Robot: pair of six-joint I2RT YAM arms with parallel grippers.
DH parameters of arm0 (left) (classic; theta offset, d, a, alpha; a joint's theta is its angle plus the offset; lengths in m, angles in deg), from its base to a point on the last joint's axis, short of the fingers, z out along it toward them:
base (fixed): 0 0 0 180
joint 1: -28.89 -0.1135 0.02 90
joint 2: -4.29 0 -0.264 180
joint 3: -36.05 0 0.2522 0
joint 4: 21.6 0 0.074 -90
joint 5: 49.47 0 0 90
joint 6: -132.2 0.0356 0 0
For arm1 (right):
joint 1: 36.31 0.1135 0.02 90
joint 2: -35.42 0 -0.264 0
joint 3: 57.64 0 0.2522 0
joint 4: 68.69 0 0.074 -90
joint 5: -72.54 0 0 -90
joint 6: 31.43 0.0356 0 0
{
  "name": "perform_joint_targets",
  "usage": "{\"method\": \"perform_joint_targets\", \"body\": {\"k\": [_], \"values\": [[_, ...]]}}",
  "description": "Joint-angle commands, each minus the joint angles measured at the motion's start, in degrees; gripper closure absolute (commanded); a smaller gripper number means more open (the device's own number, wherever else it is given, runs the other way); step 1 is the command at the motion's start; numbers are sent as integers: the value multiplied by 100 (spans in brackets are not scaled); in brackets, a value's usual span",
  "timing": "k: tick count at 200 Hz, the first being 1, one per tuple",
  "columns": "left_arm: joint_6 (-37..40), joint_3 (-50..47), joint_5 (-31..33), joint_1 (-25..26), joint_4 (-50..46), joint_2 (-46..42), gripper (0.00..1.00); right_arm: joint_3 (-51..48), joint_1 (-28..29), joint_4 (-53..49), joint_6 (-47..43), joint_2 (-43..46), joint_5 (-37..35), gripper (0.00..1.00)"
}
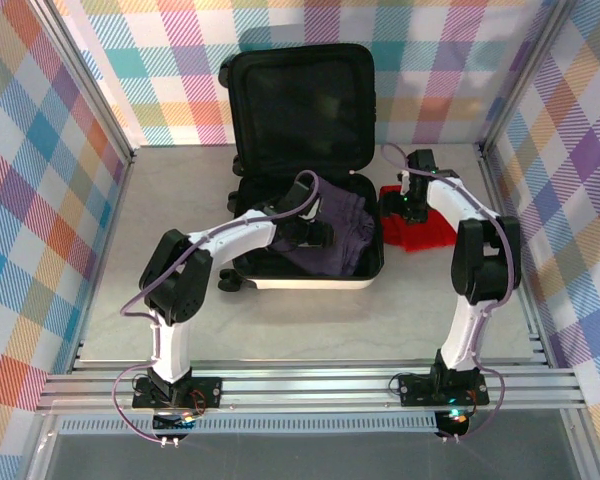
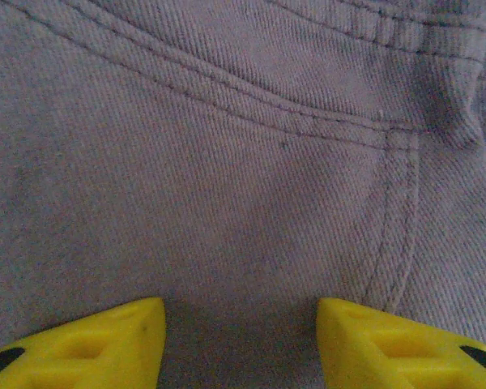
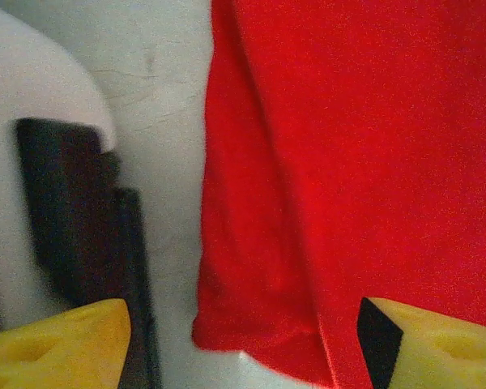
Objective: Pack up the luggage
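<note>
We are mid-packing: the luggage (image 1: 300, 95) lies open on the tabletop (image 1: 180, 210), lid propped upright, the purple twill garment (image 2: 243, 162) (stitched pocket seams) in its black-lined tray. The left fingers (image 2: 89, 348) hover over it, parted, holding nothing. The right fingers (image 3: 57, 344) stand wide astride the soft folded red cloth's (image 3: 348, 162) edge beside the hard white shell; next, we judge, they must pinch and lift it in.

White-black luggage (image 1: 300, 110), purple jeans (image 1: 345, 225), red cloth (image 1: 420, 232), yellow fingers (image 2: 89, 344).

Red cloth (image 1: 430, 236) on table (image 1: 175, 195), purple denim (image 1: 345, 215) nearby.
</note>
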Motion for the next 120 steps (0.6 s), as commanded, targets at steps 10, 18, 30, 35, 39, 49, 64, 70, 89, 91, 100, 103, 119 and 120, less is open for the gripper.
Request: {"method": "perform_joint_targets", "body": {"k": [10, 18, 30, 35, 39, 49, 64, 70, 89, 91, 100, 103, 119, 120], "values": [[-15, -109, 224, -12, -362, -682, 48, 255, 42, 281, -56, -503, -109, 23], [-14, -133, 256, -13, -393, -813, 48, 293, 52, 333, -41, -604, -135, 23], [-15, -156, 322, -18, -440, -1021, 48, 374, 56, 384, -23, -716, -140, 21], [-11, -154, 349, -14, -467, -1091, 48, 420, 69, 371, -27, -749, -91, 20], [-15, -158, 371, -12, -489, -1147, 48, 439, 87, 396, -31, -769, -88, 19], [0, -155, 439, -13, -542, -1261, 47, 549, 128, 381, -49, -835, -116, 18], [35, -152, 529, -12, -631, -1395, 47, 843, 173, 176, -49, -1026, -191, 17], [44, -149, 563, -14, -652, -1443, 47, 978, 187, 48, -43, -1115, -180, 17], [64, -175, 649, -20, -690, -1561, 47, 1319, 311, -289, -51, -1374, -303, 16], [77, -180, 656, -20, -690, -1571, 47, 1342, 330, -309, -49, -1398, -309, 16], [83, -203, 675, -20, -682, -1615, 47, 1475, 404, -454, -58, -1496, -443, 16], [84, -210, 675, -20, -679, -1628, 47, 1531, 424, -511, -69, -1533, -495, 15], [103, -223, 662, -20, -672, -1656, 47, 1816, 433, -851, -50, -1764, -613, 14], [101, -223, 660, -24, -672, -1656, 47, 1819, 427, -868, -49, -1774, -620, 14]]}}
